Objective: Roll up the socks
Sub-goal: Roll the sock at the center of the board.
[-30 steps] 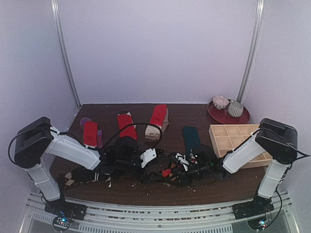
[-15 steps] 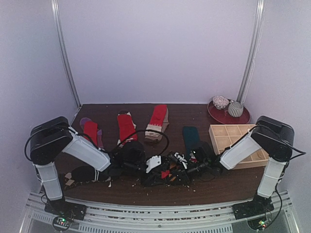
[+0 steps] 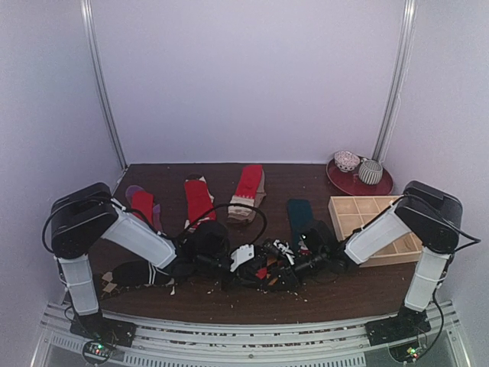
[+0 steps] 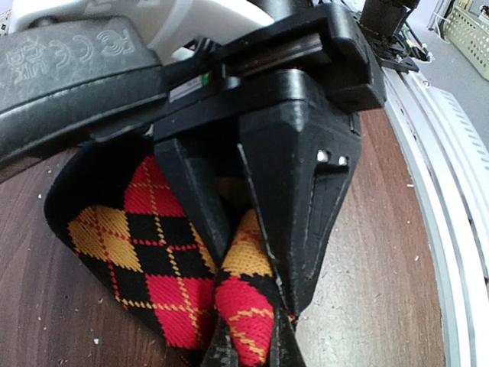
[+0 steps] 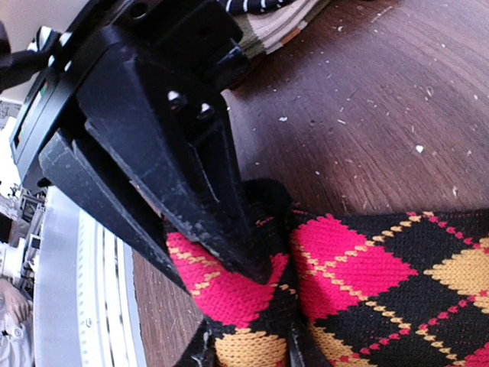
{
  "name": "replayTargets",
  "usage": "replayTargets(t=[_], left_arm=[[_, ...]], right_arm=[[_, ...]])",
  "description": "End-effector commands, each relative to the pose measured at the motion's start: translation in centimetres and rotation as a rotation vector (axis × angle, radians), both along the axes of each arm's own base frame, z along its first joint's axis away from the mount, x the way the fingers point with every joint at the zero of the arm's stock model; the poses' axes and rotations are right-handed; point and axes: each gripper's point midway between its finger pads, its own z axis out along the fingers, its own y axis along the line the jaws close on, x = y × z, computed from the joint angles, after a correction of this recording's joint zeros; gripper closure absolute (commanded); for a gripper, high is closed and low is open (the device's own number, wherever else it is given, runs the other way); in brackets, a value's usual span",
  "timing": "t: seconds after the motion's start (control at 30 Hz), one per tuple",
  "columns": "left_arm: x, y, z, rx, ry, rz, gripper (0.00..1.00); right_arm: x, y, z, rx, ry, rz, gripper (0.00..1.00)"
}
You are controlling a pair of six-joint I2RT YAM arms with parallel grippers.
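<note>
At the far left of the table [image 3: 229, 302], a red-and-purple sock [image 3: 142, 206] lay flat near the back edge, and a dark sock [image 3: 128, 273] lay crumpled near the front beside the left arm [image 3: 141, 238]. Further right along the back lay two red-and-beige socks [image 3: 198, 199], side by side but apart. The left arm reached low across the front to the middle of the table. There, in its wrist view, the left gripper [image 4: 250, 336] was clamped on a fold of the black argyle sock [image 4: 153, 260], with red and orange diamonds bunched between its narrowed fingertips. The sock lay rumpled on the wood at front centre, between the two arms. The dark sock [image 3: 285, 248] with white stripes sat well to the left of that heap. From the other side, the right gripper [image 5: 244, 306] was likewise pinched on the same argyle sock, its fabric gathered into a ridge between the black fingers [image 5: 191, 183]. Behind it, a dark teal sock [image 3: 300, 214] lay lengthwise. Beyond the right arm [image 3: 372, 235] stood a wooden compartment tray [image 3: 382, 206], and behind that a red plate [image 3: 340, 180] bearing two rounded patterned things that I could not tell apart from balls.
</note>
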Motion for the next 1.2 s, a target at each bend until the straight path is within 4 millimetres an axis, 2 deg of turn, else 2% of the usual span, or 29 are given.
replayTargets(t=[0.0,0.07,0.17,0.3,0.37,0.47,0.6,0.67,0.93,1.17], left_arm=[[-0.7,0.6,-2.7,0.094,0.081,0.02,1.0],[-0.8,1.1,-3.2,0.129,0.117,0.039,1.0],[-1.5,2.2,-4.3,0.197,0.17,0.052,1.0],[-1.8,3.7,-5.2,0.249,0.189,0.089,1.0],[-1.9,4.0,-5.1,0.246,0.187,0.098,1.0],[-1.7,4.0,-4.8,0.239,0.182,0.108,1.0],[-1.2,3.6,-4.2,0.223,0.167,0.12,1.0],[-1.0,3.3,-4.0,0.216,0.164,0.125,1.0],[-0.8,4.2,-2.9,0.214,0.105,0.16,1.0],[-2.2,3.3,0.5,0.144,0.006,0.108,1.0]], right_arm=[[-2.2,-5.4,-6.3,-0.342,0.134,-0.068,0.7],[-1.1,-5.2,-4.8,-0.335,0.073,-0.094,0.63],[1.1,-5.1,-0.6,-0.288,-0.067,-0.171,0.54],[5.2,-6.6,4.2,-0.288,-0.248,-0.391,0.42],[6.5,-7.5,5.2,-0.319,-0.296,-0.465,0.41],[7.3,-7.3,4.9,-0.366,-0.297,-0.46,0.47],[7.6,-6.3,2.2,-0.421,-0.238,-0.43,0.66],[7.7,-5.8,1.1,-0.427,-0.22,-0.426,0.7],[9.2,-3.9,-1.0,-0.436,-0.224,-0.402,0.74],[12.3,-0.5,-1.6,-0.443,-0.268,-0.353,0.76]])
